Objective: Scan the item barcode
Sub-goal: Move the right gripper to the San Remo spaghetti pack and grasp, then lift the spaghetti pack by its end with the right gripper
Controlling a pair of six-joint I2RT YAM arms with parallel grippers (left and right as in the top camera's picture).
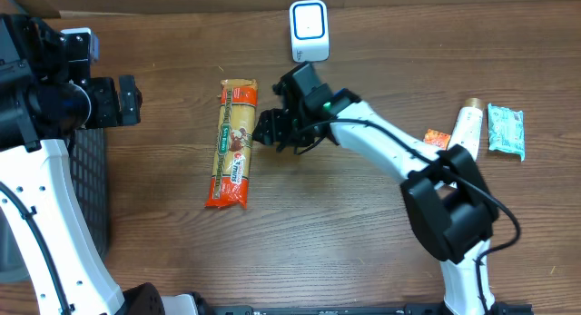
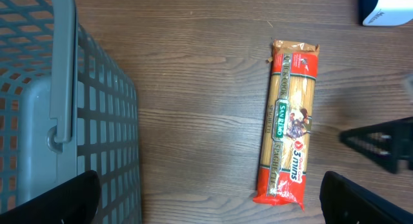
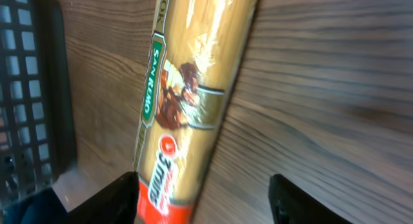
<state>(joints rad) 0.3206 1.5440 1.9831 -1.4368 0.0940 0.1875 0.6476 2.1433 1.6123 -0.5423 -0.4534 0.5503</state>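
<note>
Clearly little is done yet: the pasta packet (image 1: 232,144) lies flat on the table (image 1: 345,251), apart from the white scanner (image 1: 309,30), and the right gripper (image 1: 270,131) hovers just beside it, jaws apart and empty, so pickup and scanning remain.
</note>
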